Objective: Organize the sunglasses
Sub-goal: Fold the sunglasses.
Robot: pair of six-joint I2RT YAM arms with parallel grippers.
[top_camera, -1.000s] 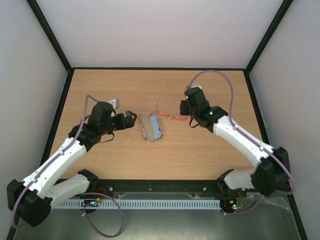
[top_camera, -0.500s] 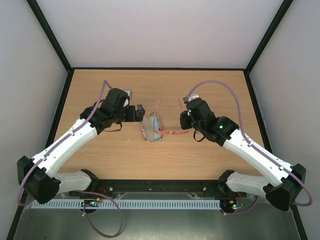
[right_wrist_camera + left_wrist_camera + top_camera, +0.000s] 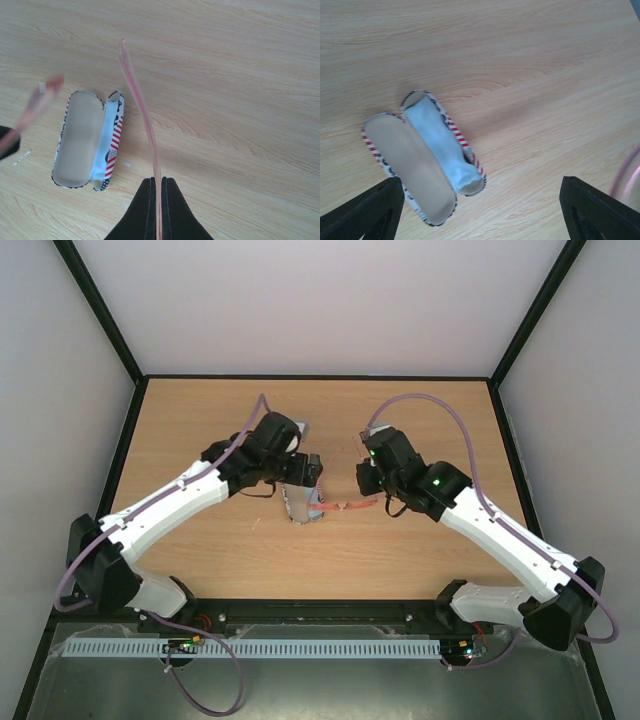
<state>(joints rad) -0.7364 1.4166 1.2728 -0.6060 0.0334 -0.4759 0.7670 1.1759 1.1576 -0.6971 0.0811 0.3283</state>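
The sunglasses (image 3: 141, 107) have a thin red-orange frame and hang edge-on from my right gripper (image 3: 157, 181), which is shut on them above the table. In the top view they (image 3: 343, 507) sit just right of the open flag-patterned case (image 3: 297, 503), below my right gripper (image 3: 366, 488). A blurred temple arm (image 3: 37, 106) sticks out left. The case (image 3: 412, 170) lies open with a light blue cloth (image 3: 442, 145) in one half. My left gripper (image 3: 480, 215) is open and empty, hovering over the case's far end; it also shows in the top view (image 3: 308, 472).
The wooden table (image 3: 200, 430) is walled by white panels with black edge rails (image 3: 120, 440). Both arms reach in toward the middle. A small white speck (image 3: 22, 157) lies on the wood left of the case.
My left arm has swung right and now hovers over the open case. My right gripper has brought the sunglasses toward me, close beside the case.
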